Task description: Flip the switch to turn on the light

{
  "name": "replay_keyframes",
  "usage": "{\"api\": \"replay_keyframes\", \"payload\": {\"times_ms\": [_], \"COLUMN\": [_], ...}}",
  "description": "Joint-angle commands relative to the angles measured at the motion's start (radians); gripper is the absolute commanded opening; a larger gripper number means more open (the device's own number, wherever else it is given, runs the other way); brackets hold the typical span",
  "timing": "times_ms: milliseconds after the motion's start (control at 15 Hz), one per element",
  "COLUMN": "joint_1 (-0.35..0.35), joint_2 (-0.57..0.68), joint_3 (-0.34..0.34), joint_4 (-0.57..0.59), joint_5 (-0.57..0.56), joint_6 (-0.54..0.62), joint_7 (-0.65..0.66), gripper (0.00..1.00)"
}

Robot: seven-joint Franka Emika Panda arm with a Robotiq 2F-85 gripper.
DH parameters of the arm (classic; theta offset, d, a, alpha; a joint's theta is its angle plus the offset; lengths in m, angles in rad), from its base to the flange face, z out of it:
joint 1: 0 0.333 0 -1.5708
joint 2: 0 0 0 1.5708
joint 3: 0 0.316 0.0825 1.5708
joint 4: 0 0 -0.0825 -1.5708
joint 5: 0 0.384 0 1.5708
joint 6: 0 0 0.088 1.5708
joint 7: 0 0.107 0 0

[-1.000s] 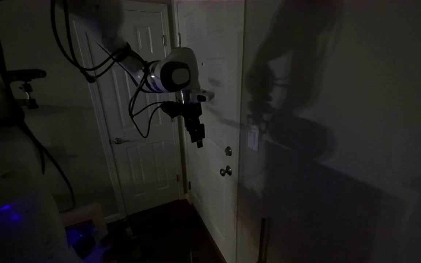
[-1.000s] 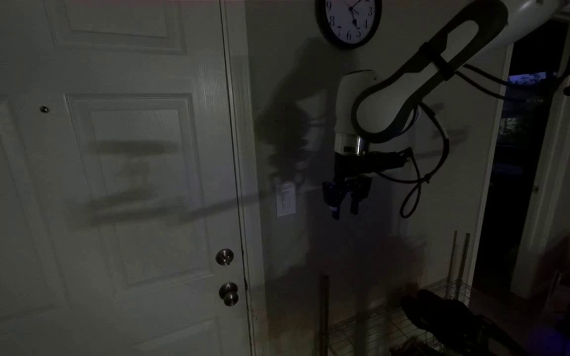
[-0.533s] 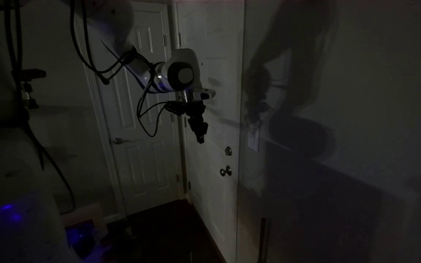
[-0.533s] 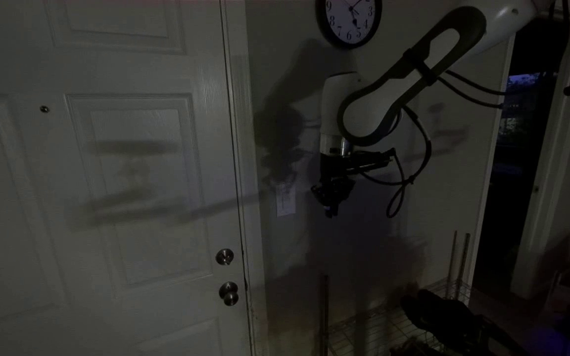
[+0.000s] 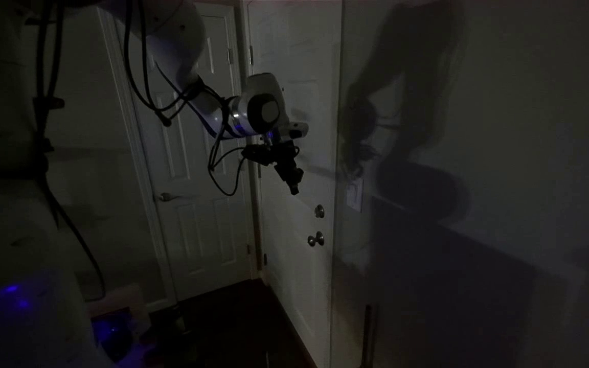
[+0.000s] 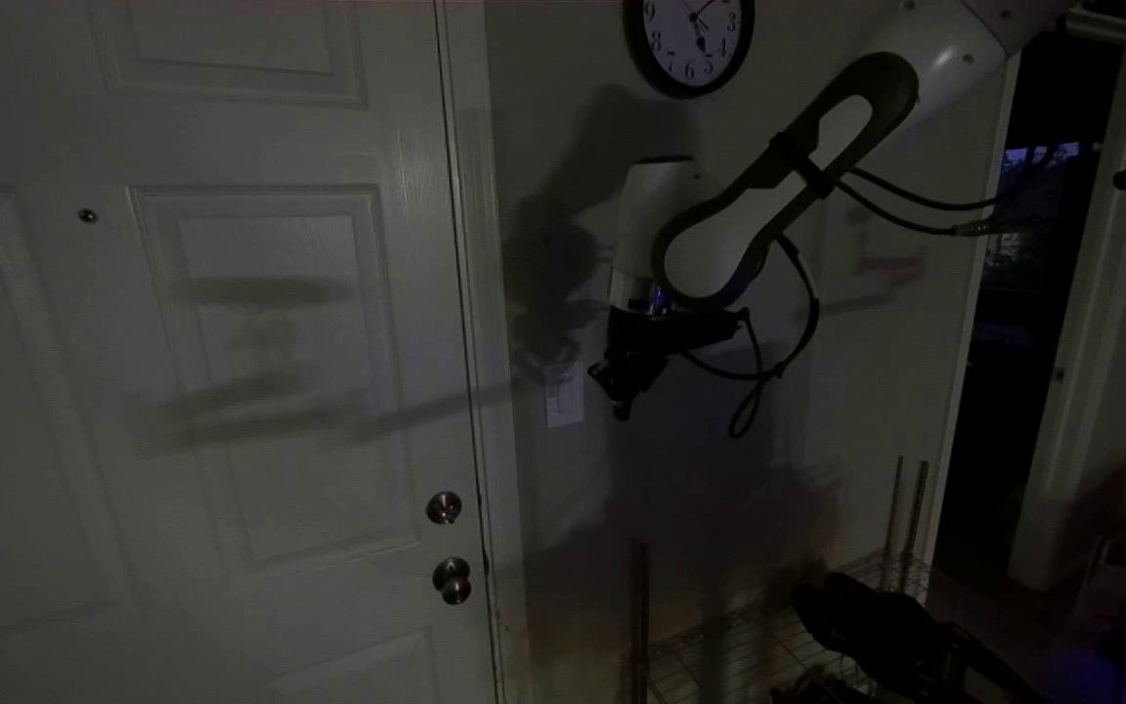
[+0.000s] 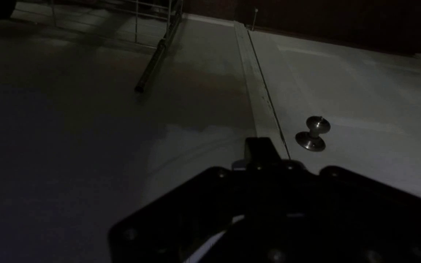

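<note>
Gripper (image 6: pixel 622 411) hangs angled downward, jaws together, apart from switch (image 6: pixel 565 401); switch sits on wall (image 6: pixel 563 499) beside door (image 6: pixel 270 469).

Top edge crops the wall clock (image 6: pixel 689 49) in an exterior view. Light switch (image 6: pixel 565 401): too small to tell on/off.

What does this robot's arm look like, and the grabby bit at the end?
In the dim light, the arm looks white and rounded, with dark curved outlines around pale panels and a black strap. Black cables loop alongside it. The gripper is black and angular, with small blocky fingertips. I can make out no lettering.
</note>
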Motion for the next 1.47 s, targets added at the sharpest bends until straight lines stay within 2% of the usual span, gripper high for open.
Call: {"api": "replay_keyframes", "payload": {"times_ms": [0,333,533,1400], "joint_1": [0.037,0.083,0.102,0.148], "joint_2": [0.048,0.104,0.148,0.351], "joint_3": [-0.048,-0.121,-0.156,-0.247], "joint_4": [0.039,0.097,0.15,0.394], "joint_5": [-0.095,-0.226,-0.264,-0.208], "joint_6": [0.069,0.114,0.118,0.097], "joint_7": [0.087,0.203,0.234,0.19], "gripper": [0.01,0.02,0.01,0.02]}}
